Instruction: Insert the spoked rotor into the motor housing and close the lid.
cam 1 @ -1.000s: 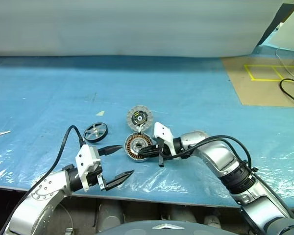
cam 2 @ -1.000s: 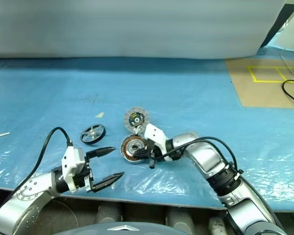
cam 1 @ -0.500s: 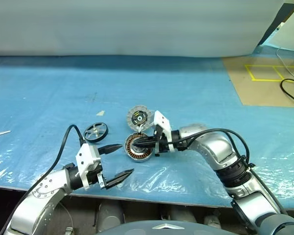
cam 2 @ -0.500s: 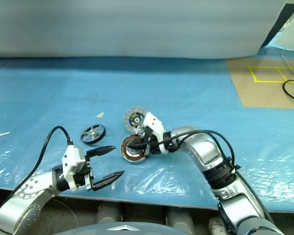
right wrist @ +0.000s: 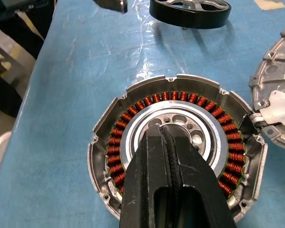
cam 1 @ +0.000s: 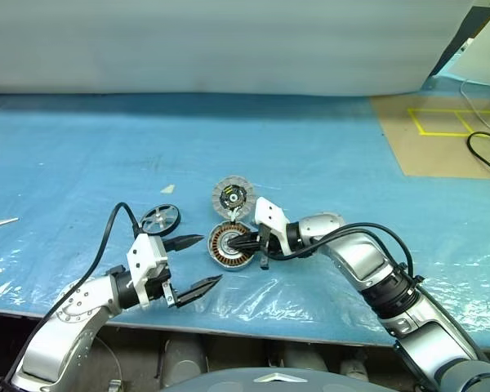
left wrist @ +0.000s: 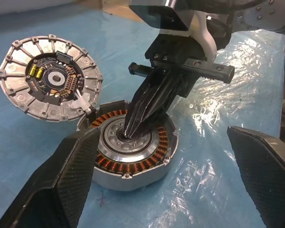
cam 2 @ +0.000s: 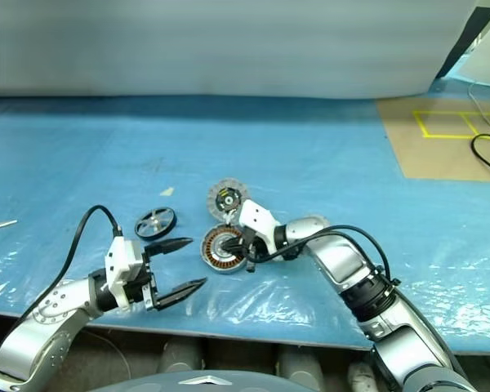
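The motor housing (cam 1: 231, 247) lies open side up on the blue plastic sheet (cam 1: 327, 155), near the sheet's near edge. Inside it a ring of copper-brown windings (right wrist: 228, 156) surrounds a silver centre hub (right wrist: 180, 126); the cup holds no rotor. The right gripper (left wrist: 129, 134), its two black fingers pressed together and holding nothing, slants down from the right, and its tips sit on the centre hub.

The lid (cam 1: 232, 197) lies just beyond the housing, at its far rim, segmented face up: white-silver segments ring a dark centre carrying small electronic parts. In the left wrist view its near edge appears to meet the housing's rim at a small white fitting (left wrist: 83, 100).

The spoked rotor (cam 1: 160, 219) lies flat on the sheet to the left of the housing and clear of it, silver spokes running to a small hub.

The left gripper (cam 1: 192, 263) hovers at the near left of the housing with fingers spread wide and empty, pointing level toward it; one fingertip (cam 1: 196, 240) lies between rotor and housing.

Far of the parts the sheet is open. At far right a brown board (cam 1: 441, 147) with yellow tape lines (cam 1: 449, 121) and a black cable (cam 1: 482, 151) border the sheet.
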Tool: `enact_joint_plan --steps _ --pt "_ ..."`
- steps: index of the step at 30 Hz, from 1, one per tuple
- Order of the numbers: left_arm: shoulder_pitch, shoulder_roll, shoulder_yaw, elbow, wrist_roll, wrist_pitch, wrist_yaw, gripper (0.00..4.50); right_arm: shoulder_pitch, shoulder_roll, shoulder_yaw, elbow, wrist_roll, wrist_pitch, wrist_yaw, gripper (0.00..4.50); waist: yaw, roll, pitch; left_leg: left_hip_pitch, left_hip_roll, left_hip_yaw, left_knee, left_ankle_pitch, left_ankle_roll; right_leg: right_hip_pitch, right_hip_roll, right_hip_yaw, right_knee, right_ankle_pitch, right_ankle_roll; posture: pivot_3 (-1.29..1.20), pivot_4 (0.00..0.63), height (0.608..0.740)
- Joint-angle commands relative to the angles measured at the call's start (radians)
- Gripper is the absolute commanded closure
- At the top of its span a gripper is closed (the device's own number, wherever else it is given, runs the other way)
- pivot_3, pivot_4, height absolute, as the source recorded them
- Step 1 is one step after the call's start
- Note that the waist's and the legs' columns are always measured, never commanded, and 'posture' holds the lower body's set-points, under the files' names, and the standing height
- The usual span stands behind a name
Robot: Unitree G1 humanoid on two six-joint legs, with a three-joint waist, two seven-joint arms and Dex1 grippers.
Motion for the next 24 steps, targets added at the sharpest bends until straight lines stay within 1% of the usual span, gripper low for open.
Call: enact_joint_plan --steps 1,3,6,8,14,18,22,23,24 --pt "-0.001 -0.003 -0.002 -0.005 0.002 -0.025 -0.011 0.0 0.028 -0.001 0.058 0.098 -0.099 -0.006 -0.043 4.48 -0.001 0.0 0.0 0.0 0.0 0.0 0.0 0.0 0.0 0.001 0.0 0.0 0.0 0.0 0.0 0.0 0.15 0.74" --pt "-0.002 -0.004 -0.002 -0.003 0.004 -0.028 -0.013 0.0 0.027 0.006 0.061 0.125 -0.118 -0.008 -0.057 4.48 -0.001 0.0 0.0 0.002 0.0 0.0 0.0 0.0 0.0 0.004 0.0 0.0 0.0 0.0 0.0 0.0 0.15 0.74" --pt "-0.003 -0.006 0.0 0.002 0.006 -0.029 -0.014 0.0 0.025 -0.012 0.101 0.165 -0.193 -0.056 -0.08 4.48 -0.001 0.0 0.0 0.008 0.0 0.001 0.0 -0.002 0.003 0.01 -0.001 0.0 0.0 0.0 0.0 0.0 0.15 0.74" --pt "-0.008 -0.007 -0.002 0.003 0.006 -0.028 -0.014 0.0 0.022 -0.019 0.113 0.182 -0.219 -0.07 -0.083 4.48 0.002 0.0 -0.001 0.014 0.0 0.001 0.0 -0.002 0.003 0.015 -0.001 0.001 0.0 -0.005 0.007 0.0 0.15 0.74" --pt "-0.026 -0.01 -0.007 0.006 0.006 -0.021 -0.013 0.0 0.013 -0.016 0.114 0.2 -0.25 -0.084 -0.072 4.48 0.004 -0.003 -0.011 0.016 -0.001 0.001 -0.001 -0.002 0.004 0.016 -0.003 0.001 0.0 -0.005 0.008 0.0 0.15 0.74" --pt "-0.039 -0.011 -0.009 0.007 0.005 -0.016 -0.012 0.0 0.021 0.018 0.062 0.164 -0.189 -0.051 -0.064 4.48 0.0 -0.002 -0.012 0.015 -0.001 0.001 -0.001 -0.002 0.004 0.016 -0.002 0.001 0.0 -0.005 0.008 0.0 0.15 0.74" --pt "-0.048 -0.008 -0.007 0.007 0.003 -0.009 -0.012 0.0 0.015 0.105 -0.088 0.093 -0.014 0.059 -0.047 4.48 -0.002 -0.001 -0.011 0.014 0.0 0.001 -0.001 -0.002 0.004 0.012 -0.001 0.001 0.0 -0.005 0.008 0.0 0.15 0.74" --pt "-0.05 -0.008 -0.007 0.007 0.003 -0.008 -0.012 0.0 0.009 0.121 -0.119 0.079 0.02 0.081 -0.046 4.48 -0.002 -0.001 -0.011 0.012 -0.001 0.001 -0.001 -0.002 0.004 0.009 -0.001 0.002 0.0 -0.004 0.006 0.0 0.15 0.74" --pt "-0.05 -0.007 -0.006 0.007 0.002 -0.008 -0.012 0.0 0.001 0.135 -0.149 0.062 0.056 0.105 -0.042 4.48 -0.002 -0.001 -0.011 0.01 -0.001 0.001 -0.001 -0.002 0.004 0.007 -0.001 0.002 0.0 -0.001 0.001 0.0 0.15 0.74"
